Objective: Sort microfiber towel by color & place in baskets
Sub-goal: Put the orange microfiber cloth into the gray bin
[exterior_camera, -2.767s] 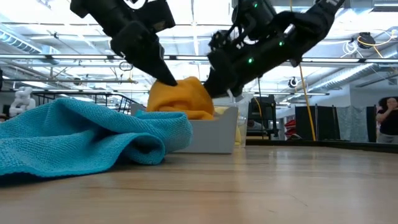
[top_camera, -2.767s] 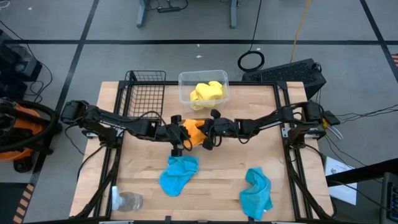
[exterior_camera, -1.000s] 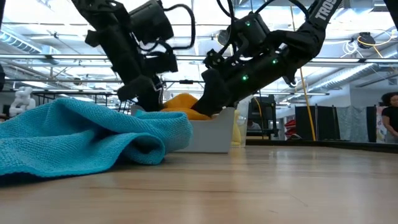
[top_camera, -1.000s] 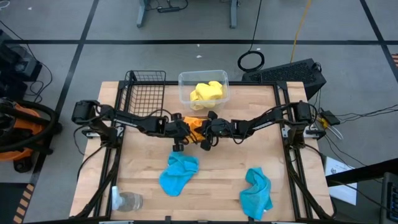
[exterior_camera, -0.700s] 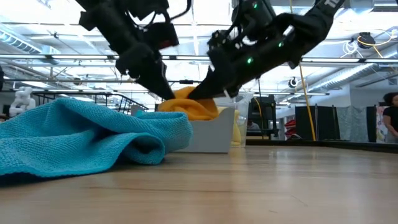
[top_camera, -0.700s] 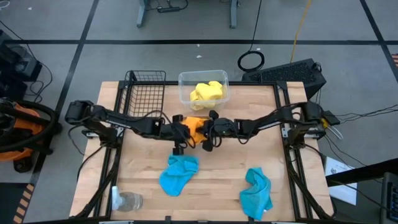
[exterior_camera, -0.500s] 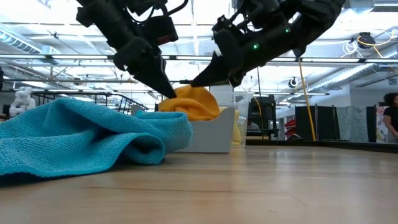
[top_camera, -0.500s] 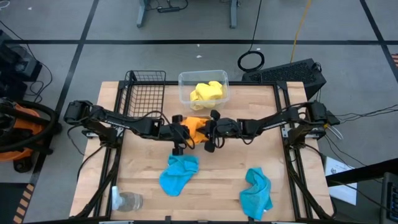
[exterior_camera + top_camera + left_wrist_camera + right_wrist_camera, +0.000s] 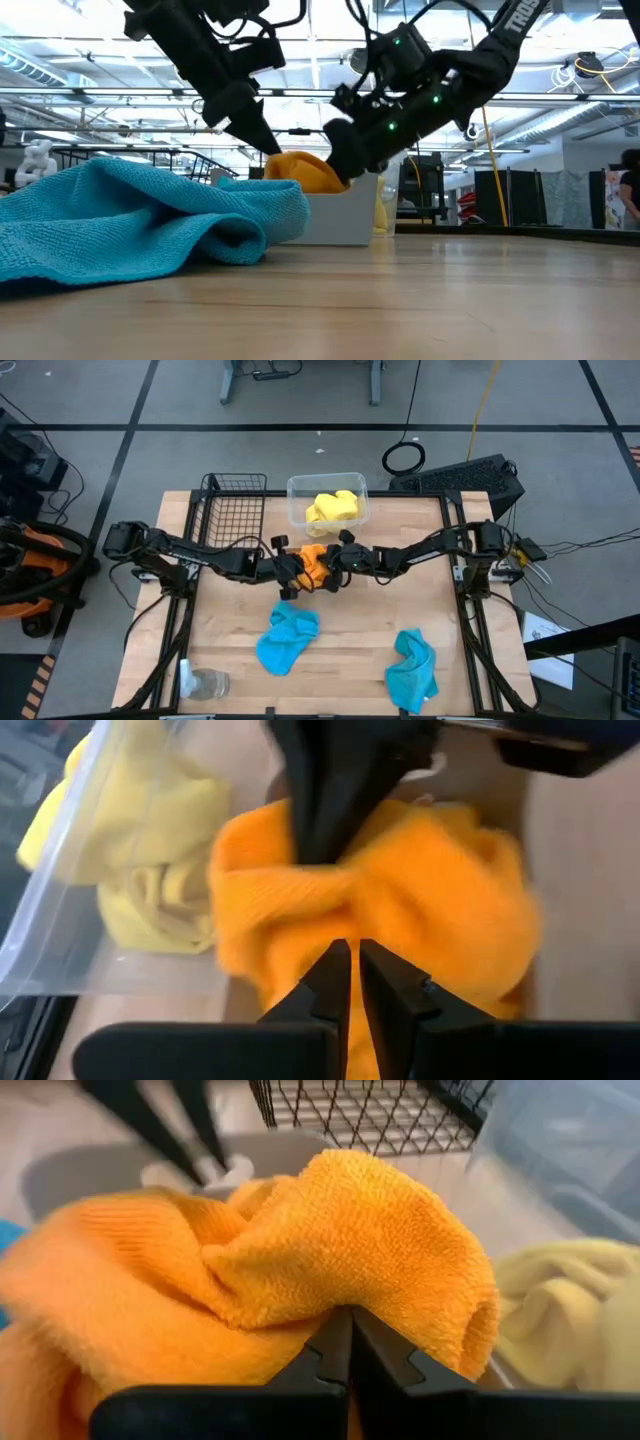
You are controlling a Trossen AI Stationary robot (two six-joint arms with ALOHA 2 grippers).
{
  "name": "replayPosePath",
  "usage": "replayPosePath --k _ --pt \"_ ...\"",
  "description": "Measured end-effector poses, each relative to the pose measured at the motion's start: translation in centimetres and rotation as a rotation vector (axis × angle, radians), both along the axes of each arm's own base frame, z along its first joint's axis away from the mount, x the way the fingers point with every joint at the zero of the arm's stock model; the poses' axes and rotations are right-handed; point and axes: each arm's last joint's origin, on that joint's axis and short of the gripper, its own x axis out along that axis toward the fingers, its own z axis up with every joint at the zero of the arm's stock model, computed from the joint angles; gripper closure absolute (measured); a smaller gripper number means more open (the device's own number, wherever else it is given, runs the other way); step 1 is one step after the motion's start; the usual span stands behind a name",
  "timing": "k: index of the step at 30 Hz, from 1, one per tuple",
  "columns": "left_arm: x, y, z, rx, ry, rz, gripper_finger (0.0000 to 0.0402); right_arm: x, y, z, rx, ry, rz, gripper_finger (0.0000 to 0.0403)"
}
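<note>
Wooden table (image 9: 340, 650), pale planks, standing on a grey floor crossed by dark tape lines; beyond it in the low view, a bright hall with ceiling lights and railings. Along the far edge: black wire-mesh basket (image 9: 232, 510) at the left, clear plastic tub (image 9: 296, 510) just beside it with a yellow towel (image 9: 332, 509) inside. Just in front of the tub, grey tray (image 9: 340, 217) mostly hidden from above by an orange towel (image 9: 313, 563) bunched over it. Left gripper (image 9: 296, 569) pinched nearly closed on the orange towel's left side; right gripper (image 9: 330, 559) clamped fully together on its right side, both arms reaching in low from the table's side edges and meeting at the middle. Nearer the front: one blue towel (image 9: 287, 639) crumpled left of centre, a second blue towel (image 9: 412, 671) toward the right corner, well apart. Clear spray bottle (image 9: 208, 684) at the front left corner. Bare wood between and around the blue towels and along the right side; far edge crowded by the containers. Black wedge-shaped case off the table's far right corner.
</note>
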Motion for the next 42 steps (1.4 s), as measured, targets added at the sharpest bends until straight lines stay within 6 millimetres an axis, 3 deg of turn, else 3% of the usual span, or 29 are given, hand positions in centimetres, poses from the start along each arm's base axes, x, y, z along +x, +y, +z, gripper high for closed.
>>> replayPosePath --k 7,13,18,21,24,31,37,42 --pt "-0.2 -0.6 0.6 -0.026 -0.013 -0.063 0.0369 0.0 0.2 -0.2 0.005 0.006 0.007 0.0403" --pt "-1.0 -2.6 2.2 -0.041 -0.070 -0.141 0.0369 -0.6 1.1 1.5 0.004 0.022 0.031 0.0403" --pt "-0.9 -3.6 2.7 -0.019 -0.120 -0.208 0.0369 -1.7 2.0 4.0 0.002 0.015 0.052 0.0403" --pt "-0.2 -3.4 2.1 0.012 -0.167 -0.228 0.0369 -2.1 2.4 5.1 0.000 -0.006 0.064 0.0403" --pt "0.1 -2.6 0.7 0.024 -0.101 -0.221 0.0369 -2.2 2.7 5.9 -0.013 -0.036 0.072 0.0403" --pt "0.3 -0.1 -1.3 0.020 0.019 -0.106 0.0369 -2.4 3.0 5.8 -0.013 -0.014 0.088 0.0403" --pt "-0.3 0.4 -0.2 0.023 -0.012 -0.043 0.0369 -2.1 3.4 5.3 -0.014 -0.007 0.107 0.0403" --pt "-1.0 -0.8 1.4 0.007 -0.068 -0.073 0.0369 -0.9 3.5 2.9 0.011 0.004 0.152 0.0403"
